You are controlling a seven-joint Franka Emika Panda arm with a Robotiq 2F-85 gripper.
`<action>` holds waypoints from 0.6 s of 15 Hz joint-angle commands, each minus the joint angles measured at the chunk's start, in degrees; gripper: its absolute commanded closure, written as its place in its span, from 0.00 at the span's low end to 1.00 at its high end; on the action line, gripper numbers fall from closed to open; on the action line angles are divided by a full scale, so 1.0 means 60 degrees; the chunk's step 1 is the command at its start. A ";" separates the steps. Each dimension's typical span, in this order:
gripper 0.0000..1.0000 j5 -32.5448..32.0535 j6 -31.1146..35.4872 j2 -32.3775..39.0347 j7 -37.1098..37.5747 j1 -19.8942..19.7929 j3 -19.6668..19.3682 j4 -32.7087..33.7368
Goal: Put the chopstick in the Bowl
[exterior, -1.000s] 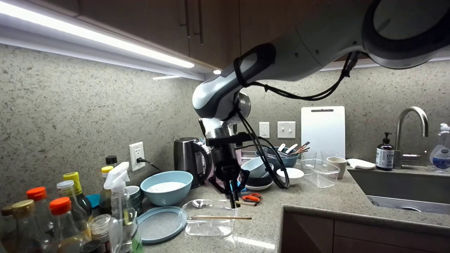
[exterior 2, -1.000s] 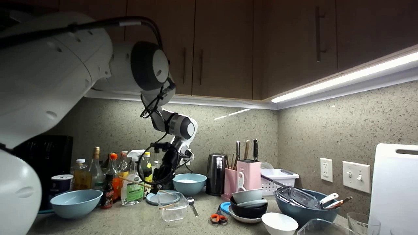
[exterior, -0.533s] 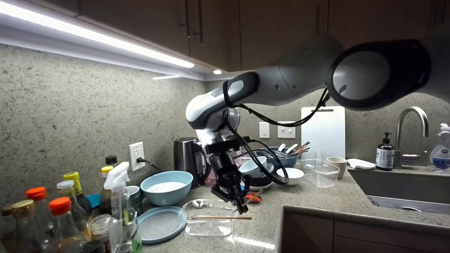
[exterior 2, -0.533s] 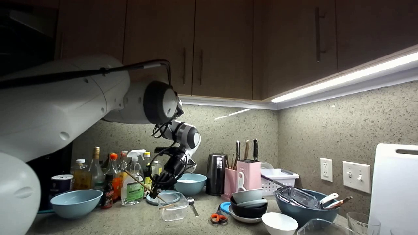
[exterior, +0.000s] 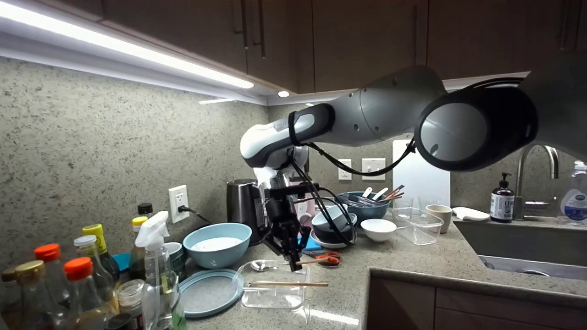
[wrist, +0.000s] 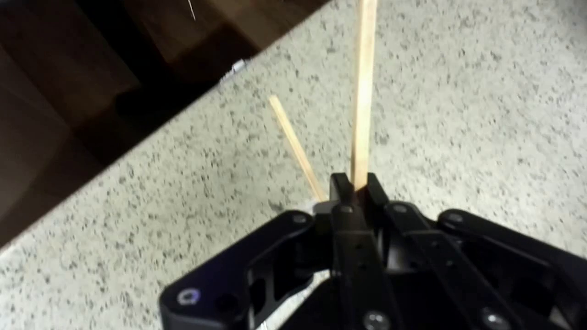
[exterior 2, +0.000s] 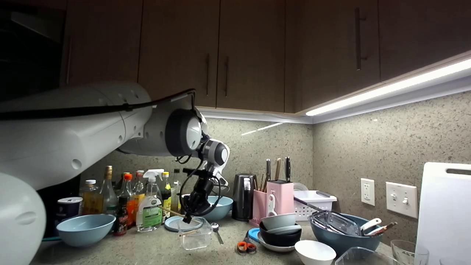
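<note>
gripper point(wrist: 358, 185), black, one: clenched on the chopstick point(wrist: 363, 91), a fingertip pressed to either side of the wood.

chopstick, pale wood, straight, one: in the gripper, reaching out from between the fingertips, with the speckled counter point(wrist: 467, 137) below it in the wrist view.

second chopstick point(exterior: 289, 284), pale wood, one: laid across the clear container point(exterior: 273, 300), an end reaching past the rim.

bowls, light blue, standing singly, two: a light-blue bowl point(exterior: 218, 256) with whitish interior, beside the dark kettle point(exterior: 243, 206); a further light-blue bowl point(exterior 2: 85, 233), near the bottles point(exterior 2: 132, 202) — which of these the task means, cannot tell. the held chopstick is outside both.

bowls, other: a bowl stack point(exterior 2: 280, 235), one black bowl among its pieces; a white bowl point(exterior 2: 315, 252) just beside it; a large blue bowl point(exterior 2: 344, 241) of utensils.

sundries on the counter — round light-blue disc point(exterior: 208, 295), spoon point(exterior 2: 215, 227) near the clear container, orange-handled scissors point(exterior 2: 246, 244), spray bottle point(exterior 2: 150, 213), upright, pink knife block point(exterior 2: 280, 195).
</note>
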 commanded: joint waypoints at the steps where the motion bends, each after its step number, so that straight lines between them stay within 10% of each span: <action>1: 0.93 -0.0461 0.1747 -0.0003 -0.0592 0.0169 -0.0144 0.0053; 9: 0.93 -0.0329 0.3086 0.0332 -0.0106 0.0074 -0.0146 -0.0132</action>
